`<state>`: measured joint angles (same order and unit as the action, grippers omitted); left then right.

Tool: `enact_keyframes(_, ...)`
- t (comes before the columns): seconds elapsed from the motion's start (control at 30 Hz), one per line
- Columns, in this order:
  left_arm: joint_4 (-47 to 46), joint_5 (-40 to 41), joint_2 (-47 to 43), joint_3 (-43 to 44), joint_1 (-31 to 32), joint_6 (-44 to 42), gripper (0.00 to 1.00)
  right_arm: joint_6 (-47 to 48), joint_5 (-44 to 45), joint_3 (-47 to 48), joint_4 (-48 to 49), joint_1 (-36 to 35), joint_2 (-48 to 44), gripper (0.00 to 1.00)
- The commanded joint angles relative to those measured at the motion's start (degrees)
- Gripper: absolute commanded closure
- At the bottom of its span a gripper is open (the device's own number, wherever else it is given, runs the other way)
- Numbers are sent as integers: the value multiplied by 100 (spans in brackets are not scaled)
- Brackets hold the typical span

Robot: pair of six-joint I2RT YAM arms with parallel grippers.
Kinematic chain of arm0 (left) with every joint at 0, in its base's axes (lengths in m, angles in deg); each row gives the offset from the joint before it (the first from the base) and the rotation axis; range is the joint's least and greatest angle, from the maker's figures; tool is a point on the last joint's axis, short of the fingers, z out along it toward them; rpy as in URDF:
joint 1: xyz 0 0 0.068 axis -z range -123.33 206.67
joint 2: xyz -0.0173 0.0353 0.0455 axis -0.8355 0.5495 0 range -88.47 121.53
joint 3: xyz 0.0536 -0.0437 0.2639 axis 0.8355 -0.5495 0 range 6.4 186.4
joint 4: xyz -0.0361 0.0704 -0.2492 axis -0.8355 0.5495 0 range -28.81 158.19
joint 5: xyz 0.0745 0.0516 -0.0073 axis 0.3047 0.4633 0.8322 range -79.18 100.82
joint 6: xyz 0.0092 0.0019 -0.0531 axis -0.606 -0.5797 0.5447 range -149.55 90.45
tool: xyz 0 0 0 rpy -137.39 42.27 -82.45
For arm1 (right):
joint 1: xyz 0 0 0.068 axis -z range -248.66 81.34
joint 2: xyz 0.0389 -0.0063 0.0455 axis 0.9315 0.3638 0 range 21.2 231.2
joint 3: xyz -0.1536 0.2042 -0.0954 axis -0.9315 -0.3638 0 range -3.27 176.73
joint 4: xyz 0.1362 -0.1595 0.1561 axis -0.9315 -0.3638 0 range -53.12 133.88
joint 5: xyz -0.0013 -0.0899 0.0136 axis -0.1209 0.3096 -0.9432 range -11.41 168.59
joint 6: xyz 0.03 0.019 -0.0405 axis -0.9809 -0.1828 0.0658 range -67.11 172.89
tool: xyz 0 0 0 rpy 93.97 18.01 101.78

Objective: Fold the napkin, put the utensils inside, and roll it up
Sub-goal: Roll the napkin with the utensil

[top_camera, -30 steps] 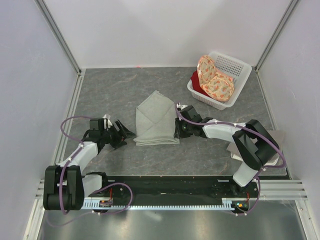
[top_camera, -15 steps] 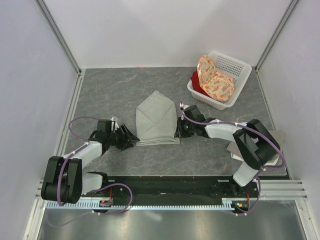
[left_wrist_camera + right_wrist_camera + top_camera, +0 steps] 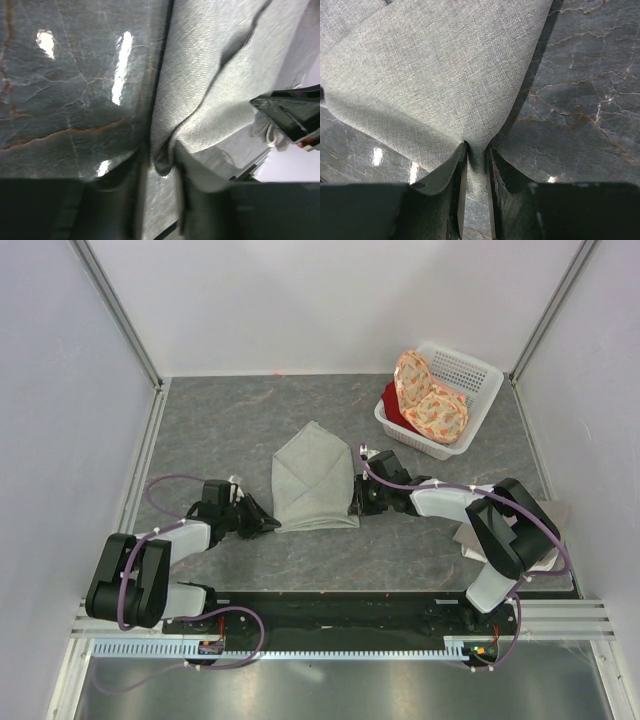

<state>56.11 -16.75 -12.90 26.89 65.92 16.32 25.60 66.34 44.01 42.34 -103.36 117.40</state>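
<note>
Sage-grey napkin lies folded mid-surface, pinched at both near corners.

Left hand is at the napkin's near-left corner, fingers pressed onto a bunched fold of cloth, as the left wrist view shows. Right hand is at the near-right edge and nips a peak of cloth between its fingers. From above, both pinched corners can be seen at the fingertips. A pale beige cloth is mostly covered by the right arm. The basket at the far right holds an orange floral cloth. One second earlier the left hand stood clear of the napkin, spread wide; it has since moved in and closed. The right hand's position is nearly unchanged.
</note>
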Motion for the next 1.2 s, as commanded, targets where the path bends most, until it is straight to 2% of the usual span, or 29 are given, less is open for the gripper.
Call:
enact_keyframes(0.0,-107,59,134,-46,76,115,89,30,-49,-53,-57,-19,30,70)
enact_keyframes(0.07,7,15,81,68,68,89,98,188,-32,-44,-74,-11,-118,67)
enact_keyframes(0.1,181,6,46,200,68,80,98,293,29,-53,-74,-19,-206,67)
enact_keyframes(0.2,472,-125,-112,516,59,-16,98,759,415,-149,-22,-151,-786,57)
enact_keyframes(0.23,769,-195,-156,613,59,-103,98,925,773,-184,48,-343,-953,46)
enact_keyframes(0.3,1017,-301,-148,902,15,-218,98,1426,1188,-228,110,-651,-1410,36)
enact_keyframes(0.33,1253,-458,-148,1000,-11,-323,98,1611,1860,-246,345,-1087,-1507,29)
enact_keyframes(0.43,1457,-888,-51,1229,-187,-403,98,2244,2707,-185,698,-1993,-1552,21)
enact_keyframes(0.57,1711,-1031,2,1448,-310,-561,98,2675,3850,-54,1514,-2743,-966,18)
enact_keyframes(0.83,1870,-1171,-34,1493,-504,-684,98,3615,5153,702,2518,-3920,565,12)
enact_keyframes(1.03,1967,-1242,-60,1519,-618,-772,98,3757,5154,1186,2633,-4036,1382,9)
enact_keyframes(1.17,2029,-1259,-95,1528,-697,-816,98,3705,5514,1423,2405,-4010,1699,11)
